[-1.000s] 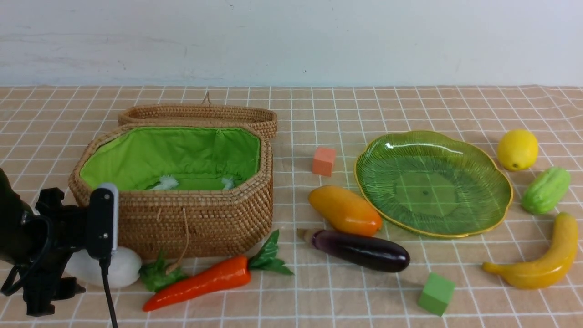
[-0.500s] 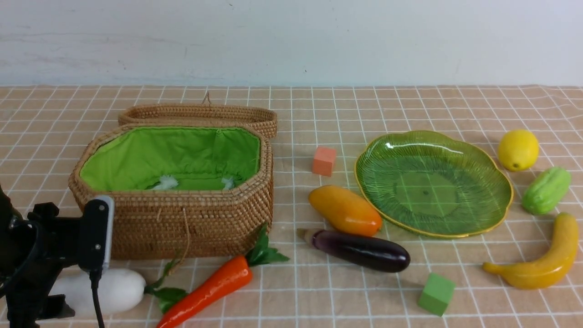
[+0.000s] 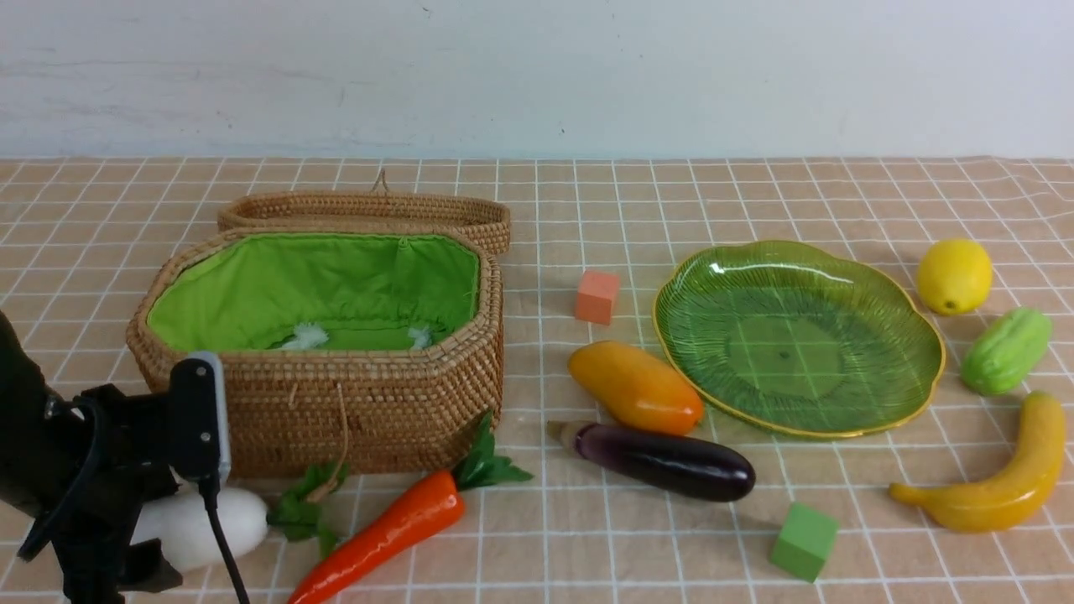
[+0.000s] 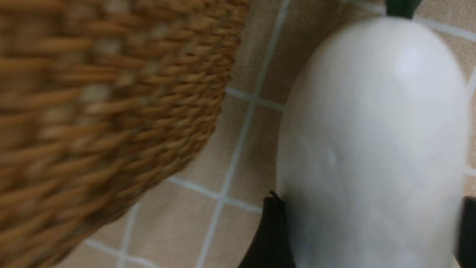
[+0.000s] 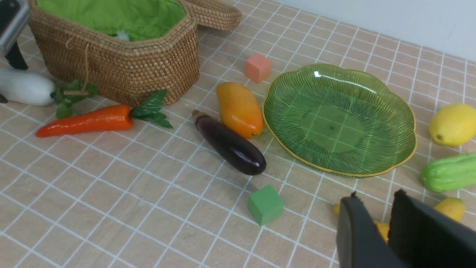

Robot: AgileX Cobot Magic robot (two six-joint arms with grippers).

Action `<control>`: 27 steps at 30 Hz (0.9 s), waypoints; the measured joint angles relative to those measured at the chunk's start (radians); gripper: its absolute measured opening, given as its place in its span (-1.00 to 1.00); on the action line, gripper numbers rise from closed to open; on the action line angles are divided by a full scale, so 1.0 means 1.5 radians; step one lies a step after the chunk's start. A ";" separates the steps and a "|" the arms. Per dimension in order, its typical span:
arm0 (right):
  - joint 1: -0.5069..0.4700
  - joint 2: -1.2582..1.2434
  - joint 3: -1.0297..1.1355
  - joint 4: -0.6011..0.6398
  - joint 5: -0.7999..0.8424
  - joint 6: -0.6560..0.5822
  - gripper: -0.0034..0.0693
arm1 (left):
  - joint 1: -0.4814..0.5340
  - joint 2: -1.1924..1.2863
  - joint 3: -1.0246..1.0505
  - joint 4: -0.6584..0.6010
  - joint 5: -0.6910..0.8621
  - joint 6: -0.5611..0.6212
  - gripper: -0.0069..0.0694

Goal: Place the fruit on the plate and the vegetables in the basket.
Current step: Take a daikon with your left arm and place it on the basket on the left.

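Your left gripper is closed wide across the white radish, with a black pad on each flank in the wrist view. The radish is sharp there while the basket smears, so I read it as a real grip, not a straddle. It sits low at the near left corner, just in front of the basket, leaves pointing right. Can't tell if it's clear of the cloth. Step in hand, as I judge it: radish into the basket. Lift straight up until the body tops the rim, carry it back over the green lining, and release low. Watch the cord hanging down the front wall. Its end lies on the leaves, so a sideways drag could snag it or tug the basket. The body is glossy and round and could slip from the pads; go slow. The left arm is low, in from the near left edge, wrist camera housing roughly upright, fingers angled down. Rightward: the carrot is beside the leaves, the mango just beside the plate, and the eggplant in front of the mango. Nothing is on the plate. The lemon, gourd and banana lie right of it. The right gripper hangs above the banana, jaws slightly apart with nothing between them. It's outside the front view.
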 joint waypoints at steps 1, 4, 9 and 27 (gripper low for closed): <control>0.000 0.000 0.000 0.000 0.000 0.000 -0.46 | 0.000 0.007 0.000 0.000 0.001 -0.001 0.66; 0.000 0.000 0.000 0.000 0.000 0.000 -0.46 | 0.000 0.022 -0.001 -0.001 0.010 -0.003 0.55; 0.000 0.000 0.000 0.001 0.000 0.000 -0.45 | 0.000 0.020 -0.003 0.007 0.037 -0.024 0.53; 0.000 0.000 0.000 0.003 -0.120 0.000 -0.42 | -0.078 -0.363 -0.010 0.019 0.062 -0.148 0.53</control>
